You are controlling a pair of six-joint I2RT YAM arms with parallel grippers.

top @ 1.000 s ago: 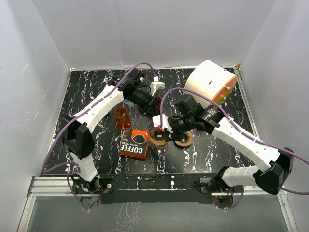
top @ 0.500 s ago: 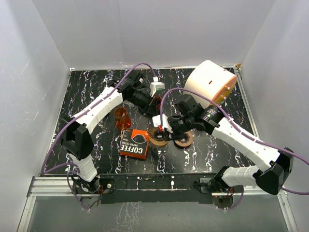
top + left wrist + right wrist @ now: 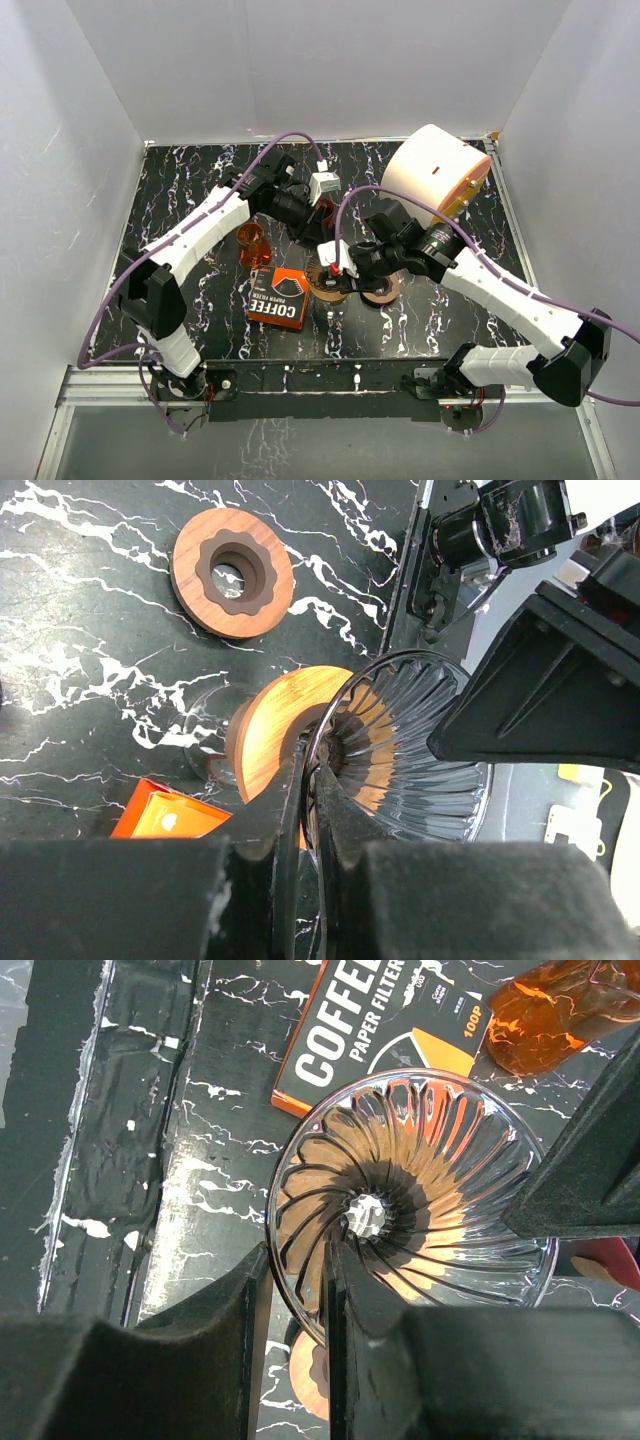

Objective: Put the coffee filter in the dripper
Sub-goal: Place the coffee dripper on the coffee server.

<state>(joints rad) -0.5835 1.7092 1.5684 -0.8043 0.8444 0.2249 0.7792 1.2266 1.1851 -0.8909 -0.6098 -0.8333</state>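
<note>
- Your left gripper [image 3: 312, 785] is nearly shut, pinching the rim of the glass dripper [image 3: 410, 750]; your right gripper [image 3: 298, 1290] nips the same rim.
- If your arms pull unevenly, the glass may slip or crack.
- The dripper holds no filter; the coffee filter box [image 3: 385, 1020] lies just beside it.

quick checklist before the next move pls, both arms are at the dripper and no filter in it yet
1. Left gripper clamped on the dripper rim: ok.
2. Right gripper closed on the rim too: ok.
3. Filter inside the dripper: not ok, the glass cone is bare.
4. A gripper free to fetch a filter: not ok, both hold the dripper.
5. Filter box lying flat beside the dripper: ok; whether it is open, cannot tell.
6. Dripper seated level on its wooden collar: cannot tell.
</note>
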